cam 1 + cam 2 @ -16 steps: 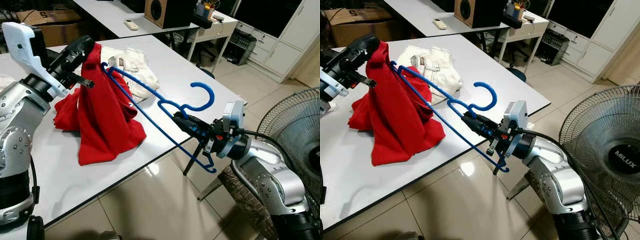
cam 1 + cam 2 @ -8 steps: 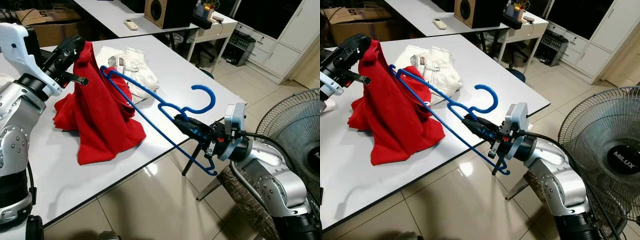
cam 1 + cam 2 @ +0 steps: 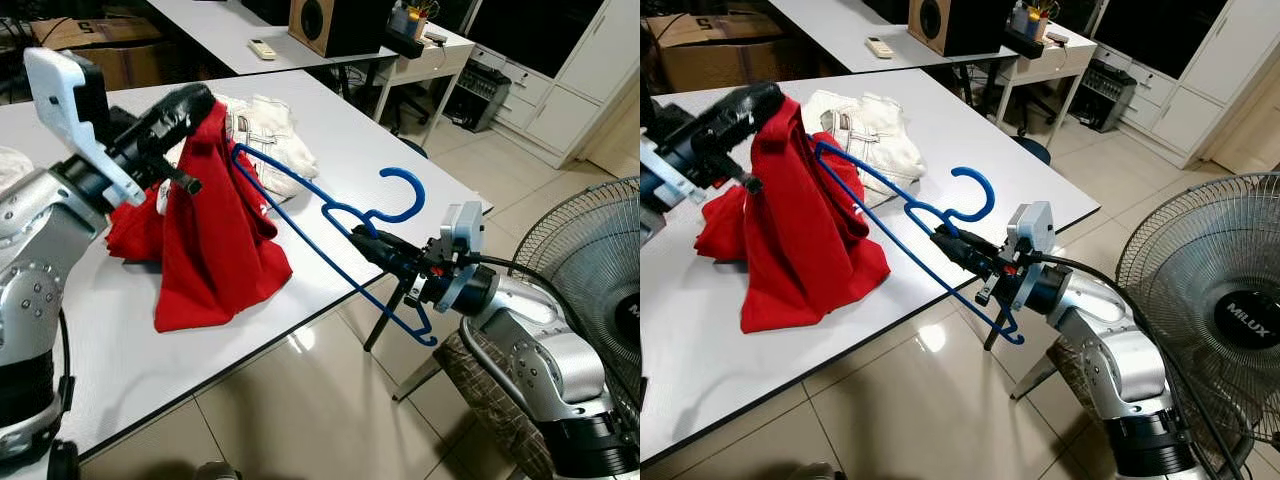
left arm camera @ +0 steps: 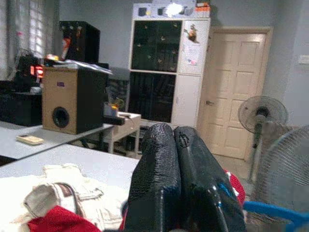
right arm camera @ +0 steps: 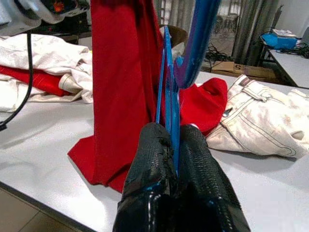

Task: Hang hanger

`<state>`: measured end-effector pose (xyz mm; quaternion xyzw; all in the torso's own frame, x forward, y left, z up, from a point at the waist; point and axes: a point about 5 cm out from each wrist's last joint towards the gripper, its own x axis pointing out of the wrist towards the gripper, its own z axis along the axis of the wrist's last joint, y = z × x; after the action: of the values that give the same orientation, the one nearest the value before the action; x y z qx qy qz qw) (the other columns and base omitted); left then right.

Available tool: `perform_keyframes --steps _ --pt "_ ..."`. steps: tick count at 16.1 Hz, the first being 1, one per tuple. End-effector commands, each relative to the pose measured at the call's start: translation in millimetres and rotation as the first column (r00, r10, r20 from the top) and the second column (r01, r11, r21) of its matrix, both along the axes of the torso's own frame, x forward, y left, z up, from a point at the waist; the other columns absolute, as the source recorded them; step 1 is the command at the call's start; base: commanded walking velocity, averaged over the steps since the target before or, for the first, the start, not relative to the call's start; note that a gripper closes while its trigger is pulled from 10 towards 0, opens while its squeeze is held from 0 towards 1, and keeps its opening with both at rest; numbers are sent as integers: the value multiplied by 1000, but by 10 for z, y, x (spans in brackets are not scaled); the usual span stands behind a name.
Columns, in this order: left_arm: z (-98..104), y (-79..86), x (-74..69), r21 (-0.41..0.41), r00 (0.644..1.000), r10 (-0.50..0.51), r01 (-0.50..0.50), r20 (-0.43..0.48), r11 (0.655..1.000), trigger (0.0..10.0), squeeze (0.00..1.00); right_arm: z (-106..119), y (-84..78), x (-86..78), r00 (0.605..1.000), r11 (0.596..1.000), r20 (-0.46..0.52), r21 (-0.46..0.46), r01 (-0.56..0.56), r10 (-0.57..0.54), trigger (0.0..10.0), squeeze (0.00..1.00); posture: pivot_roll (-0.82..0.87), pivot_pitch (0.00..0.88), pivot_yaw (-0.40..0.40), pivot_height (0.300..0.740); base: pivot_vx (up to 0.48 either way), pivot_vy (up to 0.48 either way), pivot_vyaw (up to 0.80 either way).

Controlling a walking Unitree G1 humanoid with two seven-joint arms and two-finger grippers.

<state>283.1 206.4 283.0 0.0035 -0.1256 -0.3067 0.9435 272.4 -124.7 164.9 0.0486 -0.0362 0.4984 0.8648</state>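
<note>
My left gripper (image 3: 190, 104) is shut on the top of a red garment (image 3: 215, 240) and holds it up, while the lower cloth trails on the white table (image 3: 380, 150). My right gripper (image 3: 362, 238) is shut on a blue plastic hanger (image 3: 989, 195) just below its hook, off the table's front corner. The hanger's long triangle reaches over the table, and its far corner lies against the hanging cloth below the left gripper. In the right wrist view the hanger (image 5: 166, 87) runs up from between the shut fingers toward the red garment (image 5: 120, 72).
White jeans (image 3: 270, 135) lie crumpled on the table behind the red garment. A standing fan (image 3: 590, 270) is close by my right arm. A second table carries a speaker (image 3: 330, 20) and a remote (image 3: 262, 48). Tiled floor lies below.
My left gripper has swung right with the red garment, closer to the hanger's far corner. The right gripper has drawn the hanger slightly to the right.
</note>
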Motion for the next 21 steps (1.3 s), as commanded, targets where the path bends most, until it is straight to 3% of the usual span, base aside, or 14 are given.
perform_keyframes --steps 1,4,6,9,10,16,21 --pt "27 -61 -34 21 999 -44 44 7 999 0 0 5 -44 25 1000 1000 11 -14 24 -24 10000 0 16 0 -154 740 0 0 0" --pt "81 -79 -38 15 998 -66 65 20 998 0 0 -79 -42 23 1000 998 -3 -63 17 -17 10000 0 15 0 -148 740 0 0 0" --pt "75 -60 2 28 999 -32 31 16 999 0 0 -75 -23 8 1000 999 -1 -47 10 -10 10000 0 16 0 -146 740 0 0 0" --pt "-7 87 150 80 988 157 -156 -10 985 0 0 45 -32 -54 1000 999 30 44 -10 9 10000 0 11 0 -142 740 0 0 0" --pt "-10 100 167 75 985 174 -172 -11 982 0 0 55 -26 -84 999 998 35 47 -30 29 10000 0 10 0 -141 740 0 0 0" --pt "20 71 181 50 987 161 -161 4 986 0 0 35 3 -81 999 999 28 33 -40 39 10000 0 10 0 -143 740 0 0 0" --pt "84 -94 51 33 1000 -16 15 18 999 0 0 -21 -49 44 998 998 31 -19 52 -51 10000 0 12 0 -143 740 0 0 0"
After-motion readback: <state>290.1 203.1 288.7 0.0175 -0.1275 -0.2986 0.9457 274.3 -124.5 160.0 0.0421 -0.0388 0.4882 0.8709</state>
